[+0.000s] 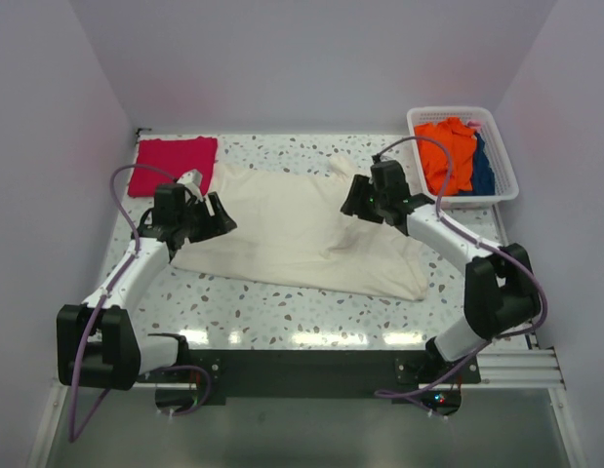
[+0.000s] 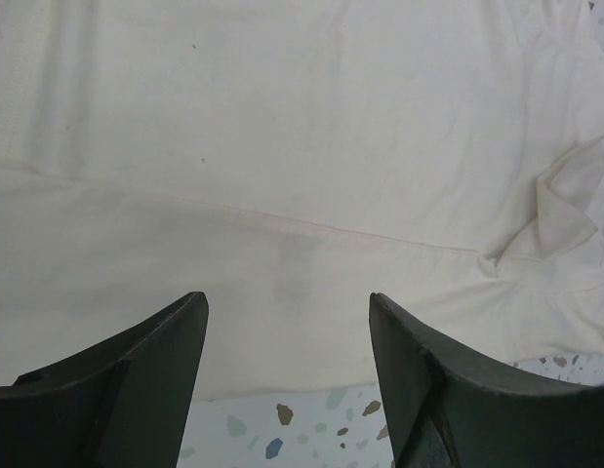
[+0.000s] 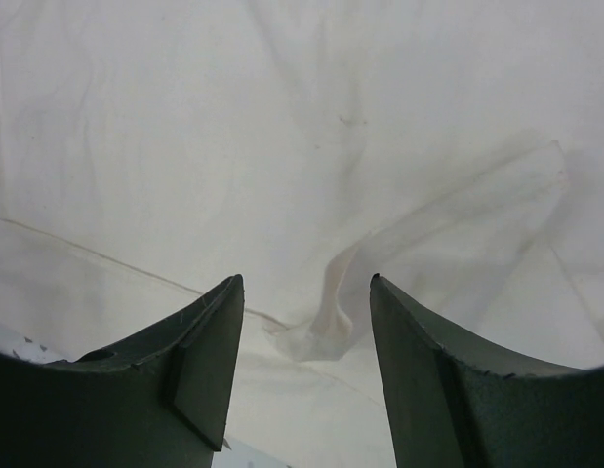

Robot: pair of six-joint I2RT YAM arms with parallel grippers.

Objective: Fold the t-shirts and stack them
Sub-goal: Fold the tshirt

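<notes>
Cream-white cloth fills both wrist views: the cream-white t-shirt lies spread and rumpled across the middle of the speckled tabletop. I see my left fingers spread apart over its edge at the left of the frame, pinching nothing. My right fingers are likewise spread, above a crease near its upper right. The crimson-pink t-shirt lies as a flat rectangle in the upper left corner, just beside the cream one. A white basket at upper right holds orange and blue cloth.
</notes>
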